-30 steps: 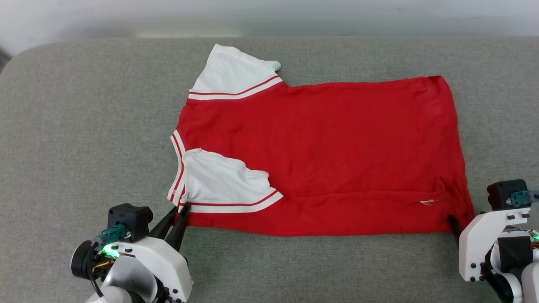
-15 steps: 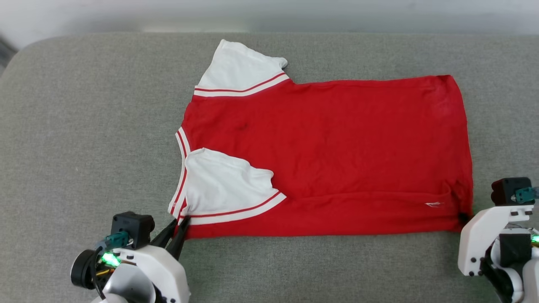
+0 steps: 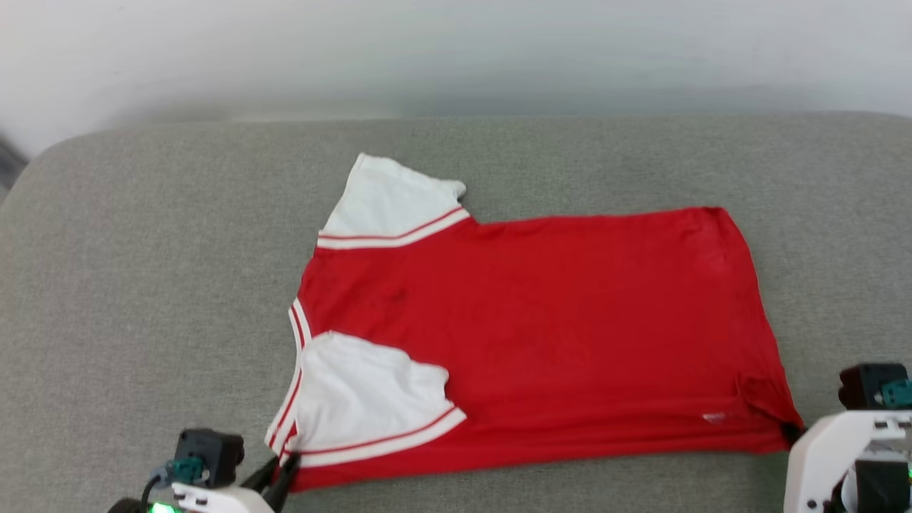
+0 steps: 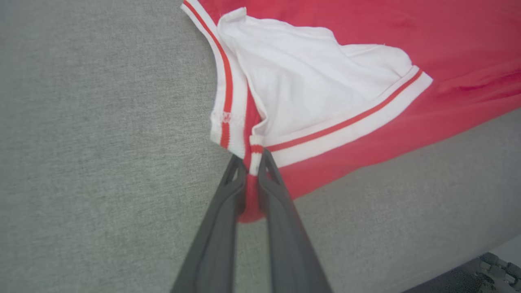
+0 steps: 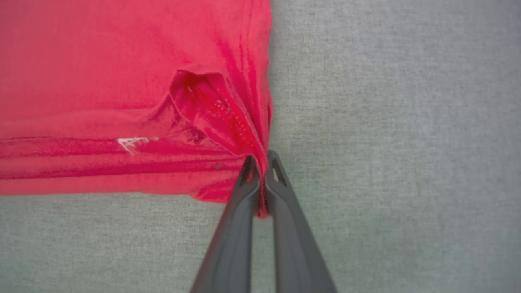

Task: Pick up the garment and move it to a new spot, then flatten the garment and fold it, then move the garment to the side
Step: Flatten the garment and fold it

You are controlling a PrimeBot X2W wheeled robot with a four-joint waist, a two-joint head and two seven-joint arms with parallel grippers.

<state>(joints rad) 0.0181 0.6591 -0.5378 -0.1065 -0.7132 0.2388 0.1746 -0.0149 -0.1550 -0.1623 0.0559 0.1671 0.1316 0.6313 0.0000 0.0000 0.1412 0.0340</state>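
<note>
Shirt [image 3: 541, 328] lies flat on the grey cushion [image 3: 142, 285], long axis left to right, stretching away from both arms: left fingers [image 4: 226, 211] clench its near shoulder corner, right fingers [image 5: 240, 211] its near hem corner

The garment [image 3: 570, 320] was thin, soft cloth, matt red, with matt white sleeves [image 3: 367, 392] and striped trim [image 4: 226, 101] of the same dull finish. The worktop [image 3: 142, 285] wore a coarse grey woven cloth, matt and slightly fuzzy. The fingers [image 4: 217, 236] of my left gripper [image 4: 251, 158] and my right gripper [image 5: 261, 159] looked like smooth, matt dark plastic. My wrist shells [image 3: 826, 449] were smooth white plastic with a faint sheen.
</note>
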